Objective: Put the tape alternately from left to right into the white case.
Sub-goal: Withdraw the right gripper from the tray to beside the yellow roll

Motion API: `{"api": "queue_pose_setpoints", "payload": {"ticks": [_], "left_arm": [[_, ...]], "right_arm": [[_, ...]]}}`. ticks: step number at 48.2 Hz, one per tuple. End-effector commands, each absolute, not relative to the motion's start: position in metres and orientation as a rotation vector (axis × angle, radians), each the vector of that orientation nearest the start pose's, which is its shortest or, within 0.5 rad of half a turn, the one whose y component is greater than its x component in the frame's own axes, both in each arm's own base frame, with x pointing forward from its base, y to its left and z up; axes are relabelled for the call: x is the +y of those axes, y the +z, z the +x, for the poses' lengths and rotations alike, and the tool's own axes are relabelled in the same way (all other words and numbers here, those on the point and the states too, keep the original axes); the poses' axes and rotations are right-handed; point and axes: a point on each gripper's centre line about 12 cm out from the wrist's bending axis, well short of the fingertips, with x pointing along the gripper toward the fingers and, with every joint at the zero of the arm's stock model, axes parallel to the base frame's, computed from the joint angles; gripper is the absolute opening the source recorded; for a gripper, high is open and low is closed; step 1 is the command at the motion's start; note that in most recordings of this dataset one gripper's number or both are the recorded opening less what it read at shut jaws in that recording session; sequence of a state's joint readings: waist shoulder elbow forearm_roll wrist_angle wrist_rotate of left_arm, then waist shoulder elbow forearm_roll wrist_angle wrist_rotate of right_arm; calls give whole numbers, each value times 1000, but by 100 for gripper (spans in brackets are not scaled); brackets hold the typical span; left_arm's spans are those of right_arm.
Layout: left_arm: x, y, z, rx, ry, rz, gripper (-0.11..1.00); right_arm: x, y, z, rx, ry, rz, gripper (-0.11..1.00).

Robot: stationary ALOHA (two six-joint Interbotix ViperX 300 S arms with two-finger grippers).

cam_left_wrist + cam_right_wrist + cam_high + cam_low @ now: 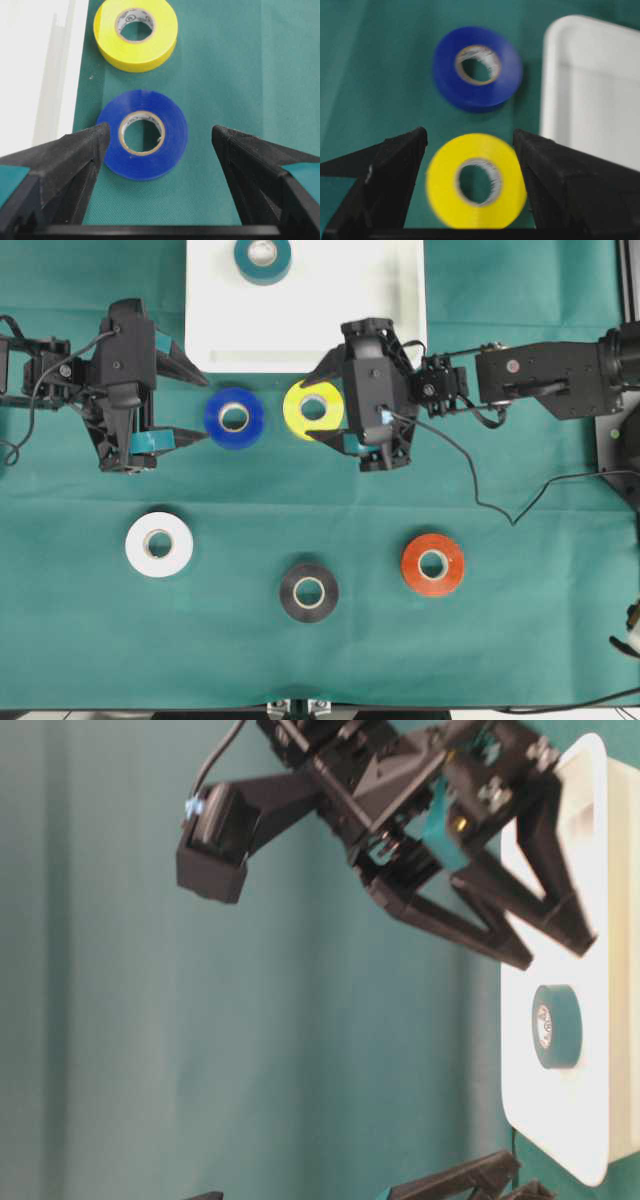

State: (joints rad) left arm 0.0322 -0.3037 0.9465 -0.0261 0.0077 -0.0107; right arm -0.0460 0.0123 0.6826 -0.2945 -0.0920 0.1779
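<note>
The white case (300, 315) lies at the table's far edge with a teal tape roll (263, 260) flat inside it. A blue roll (234, 418) and a yellow roll (313, 408) lie just in front of the case. My left gripper (203, 408) is open, its fingertips (95, 140) level with the blue roll (142, 134), which sits nearer the left one. The right gripper (318, 405) is open and hovers well above the yellow roll (476, 180). White (159, 543), black (309, 592) and orange-red (432, 564) rolls lie nearer the front.
Green cloth (520, 640) covers the table. The right arm's cable (470, 490) trails across it toward the right edge. In the table-level view the right gripper (555, 952) hangs beside the case rim (600, 1120), above the teal roll (556, 1026).
</note>
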Motion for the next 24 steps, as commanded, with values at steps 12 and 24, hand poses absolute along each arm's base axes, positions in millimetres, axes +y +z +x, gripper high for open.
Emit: {"api": "queue_pose_setpoints", "payload": {"ticks": [12, 24], "left_arm": [[6, 186, 304, 627, 32, -46, 62], [3, 188, 305, 622, 24, -49, 62]], "right_arm": [[-14, 181, 392, 562, 15, -84, 77], [-10, 180, 390, 571, 24, -87, 77]]}}
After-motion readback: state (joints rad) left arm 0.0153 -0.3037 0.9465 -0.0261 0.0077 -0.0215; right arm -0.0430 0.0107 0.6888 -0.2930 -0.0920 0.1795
